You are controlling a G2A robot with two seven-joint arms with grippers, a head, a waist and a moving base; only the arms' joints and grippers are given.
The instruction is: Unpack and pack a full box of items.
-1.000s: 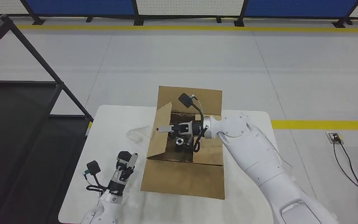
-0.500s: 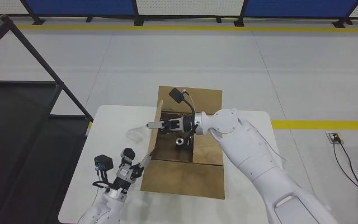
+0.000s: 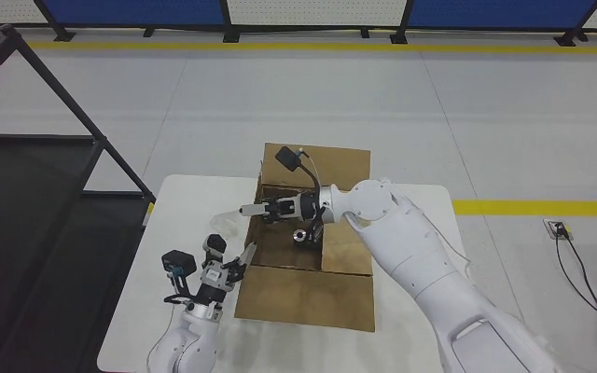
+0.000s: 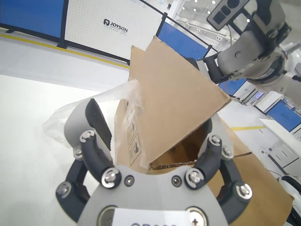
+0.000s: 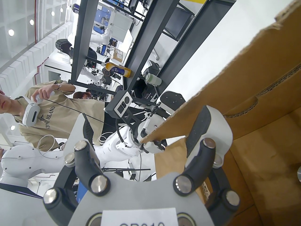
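Brown cardboard box has a side flap between the spread fingers of the right pincer. The left pincer, also spread, straddles a box corner. The box sits open on the white surface, with crumpled clear plastic beside it.

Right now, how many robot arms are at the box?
2: left arm by the brown cardboard box's near-left corner; right arm stretched over its open top.

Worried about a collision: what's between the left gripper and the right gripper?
A raised cardboard flap stands between them, clearest in the left wrist view.
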